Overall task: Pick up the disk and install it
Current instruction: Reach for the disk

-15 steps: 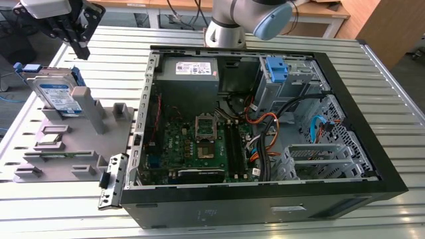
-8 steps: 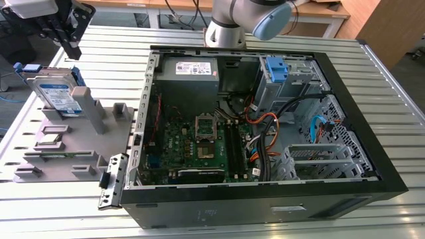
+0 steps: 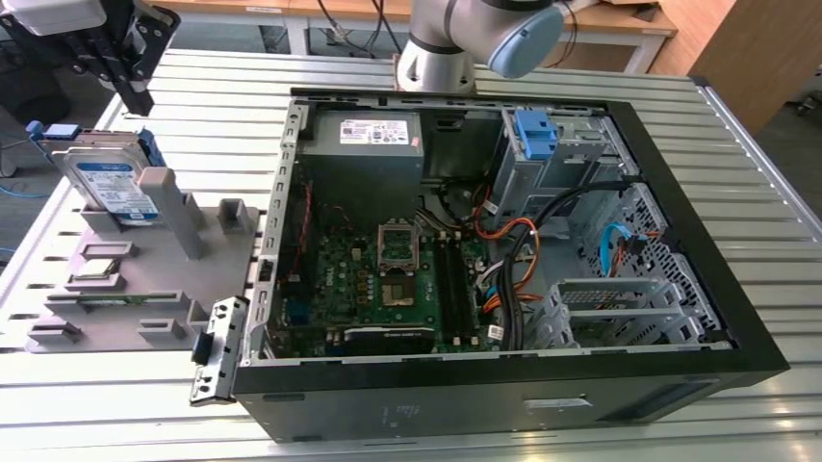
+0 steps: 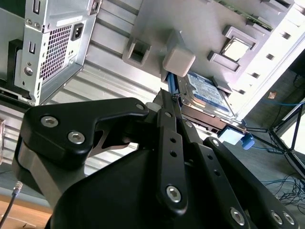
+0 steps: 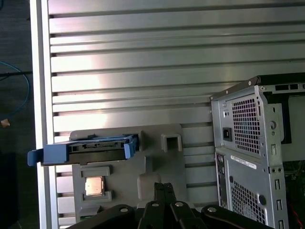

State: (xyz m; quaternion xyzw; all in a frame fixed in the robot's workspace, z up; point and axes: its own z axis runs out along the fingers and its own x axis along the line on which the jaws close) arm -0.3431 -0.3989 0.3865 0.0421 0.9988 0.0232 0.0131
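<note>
The disk (image 3: 114,181), a silver drive with a blue-and-white label in a blue plastic frame, stands tilted on edge in a slot of the grey holder (image 3: 141,289) at the exterior view's left. My gripper (image 3: 138,100) hangs above and just behind it, apart from it, fingers shut with nothing between them. In the second wrist view the shut gripper (image 4: 167,97) points toward the disk (image 4: 206,91), which leans against a grey post. In the first wrist view the disk (image 5: 97,147) is seen edge-on, beyond the gripper (image 5: 163,186).
An open computer case (image 3: 719,289) lies on the slatted metal table (image 3: 192,87), holding a grey power supply (image 3: 379,131), a motherboard (image 3: 385,279), cables and a bare blue bracket (image 3: 532,131) in the drive bay. A processor chip (image 5: 94,186) sits in the holder.
</note>
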